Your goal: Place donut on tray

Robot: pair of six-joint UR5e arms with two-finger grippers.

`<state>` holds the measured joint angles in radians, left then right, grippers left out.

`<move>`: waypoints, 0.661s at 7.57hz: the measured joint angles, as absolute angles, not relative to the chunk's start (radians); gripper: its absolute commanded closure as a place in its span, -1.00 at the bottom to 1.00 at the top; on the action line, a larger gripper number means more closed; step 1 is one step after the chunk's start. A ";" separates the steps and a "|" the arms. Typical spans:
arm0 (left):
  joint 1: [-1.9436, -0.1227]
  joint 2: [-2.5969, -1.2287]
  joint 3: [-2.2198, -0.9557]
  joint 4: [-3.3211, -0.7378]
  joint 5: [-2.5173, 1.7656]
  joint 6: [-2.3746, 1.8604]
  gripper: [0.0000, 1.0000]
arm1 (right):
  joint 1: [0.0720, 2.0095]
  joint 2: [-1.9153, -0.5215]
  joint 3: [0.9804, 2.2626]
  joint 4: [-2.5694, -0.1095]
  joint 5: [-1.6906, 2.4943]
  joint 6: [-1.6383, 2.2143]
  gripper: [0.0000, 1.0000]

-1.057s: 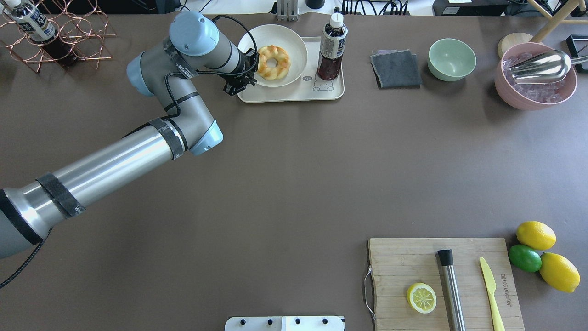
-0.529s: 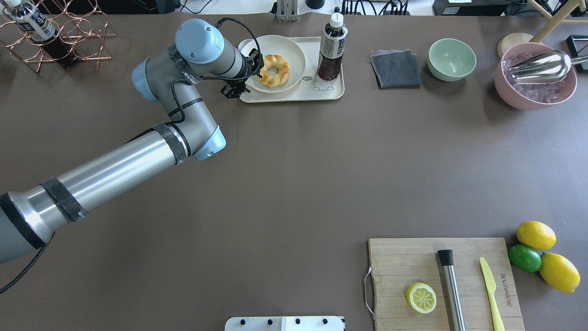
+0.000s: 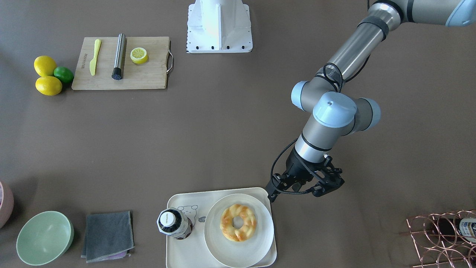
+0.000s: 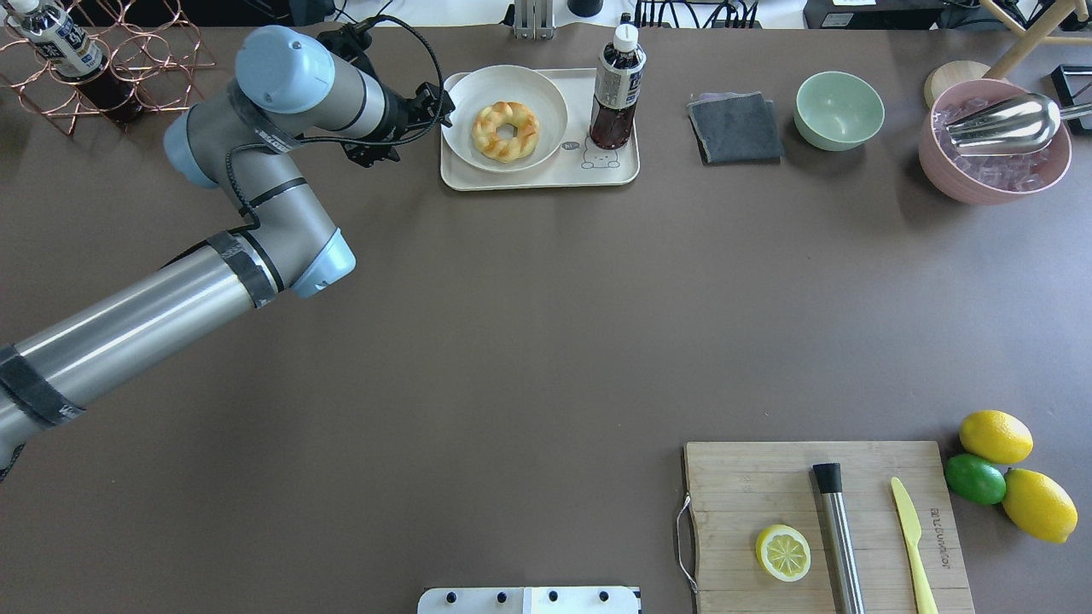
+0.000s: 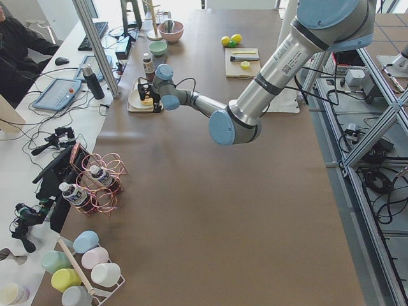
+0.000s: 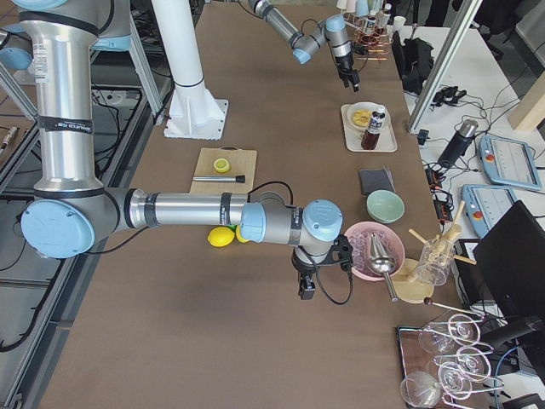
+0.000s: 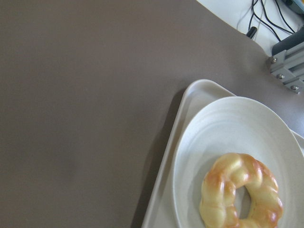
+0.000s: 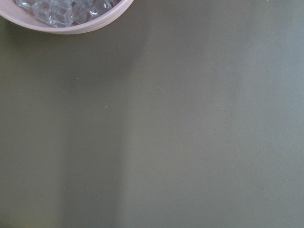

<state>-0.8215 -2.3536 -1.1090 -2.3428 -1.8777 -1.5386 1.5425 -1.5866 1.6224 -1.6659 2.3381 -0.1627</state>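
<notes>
Left gripper (image 3: 300,186) had drawn back beside the tray (image 3: 181,254).
Jaws spread, empty: plate with donut (image 3: 238,222) released onto the tray there.

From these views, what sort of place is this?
Probably a robotics lab staged as a drinks-prep counter: teach pendants and a keyboard on a side desk, aluminium framing beside the table, props like the pink ice bowl.
</notes>
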 measured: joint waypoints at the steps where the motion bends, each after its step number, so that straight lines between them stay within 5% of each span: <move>1: -0.855 -2.300 -1.153 -2.340 -1.904 -1.421 -0.96 | 1.546 -1.587 1.624 -1.666 2.343 -0.163 -1.00; 5: -1.118 -2.069 -1.398 -2.167 -2.146 -1.053 -0.96 | 1.549 -1.589 1.627 -1.661 2.361 -0.162 -1.00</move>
<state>-1.1185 -2.0686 -1.3983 -2.1668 -2.1460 -1.0526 1.5492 -1.5891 1.6270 -1.6610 2.3606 -0.1618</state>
